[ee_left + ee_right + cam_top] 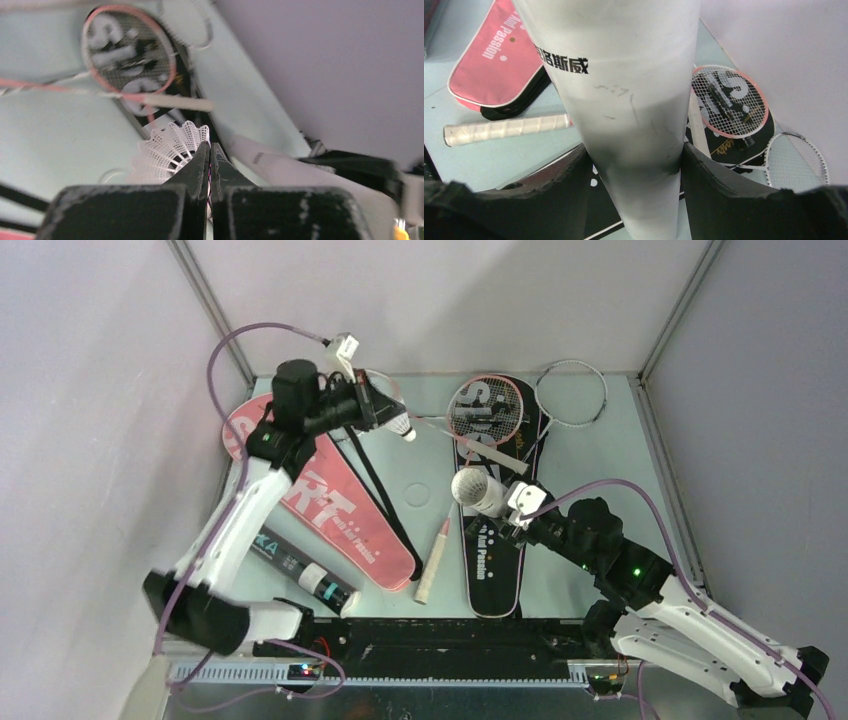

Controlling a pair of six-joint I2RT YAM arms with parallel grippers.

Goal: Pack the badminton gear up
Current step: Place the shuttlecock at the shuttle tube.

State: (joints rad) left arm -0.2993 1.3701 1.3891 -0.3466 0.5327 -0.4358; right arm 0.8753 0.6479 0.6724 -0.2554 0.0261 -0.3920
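Observation:
My left gripper [386, 418] is raised at the back left and shut on the skirt of a white shuttlecock [403, 427]. In the left wrist view the fingertips [210, 150] pinch its mesh skirt [167, 150]. My right gripper [503, 508] is shut on a white shuttle tube [476, 490], whose open mouth points up and left; in the right wrist view the tube [624, 90] fills the gap between the jaws [634, 165]. A pink-framed racket [485, 410] lies on the black cover [495, 560]. A white racket [572, 393] lies at the back right. The pink cover [330, 505] lies on the left.
A black shuttle tube [300, 570] lies at the front left by the left arm. A white racket grip [432, 562] lies between the two covers, and another grip [492, 454] lies across the black cover. A small round lid [418, 493] lies mid-table. Walls enclose three sides.

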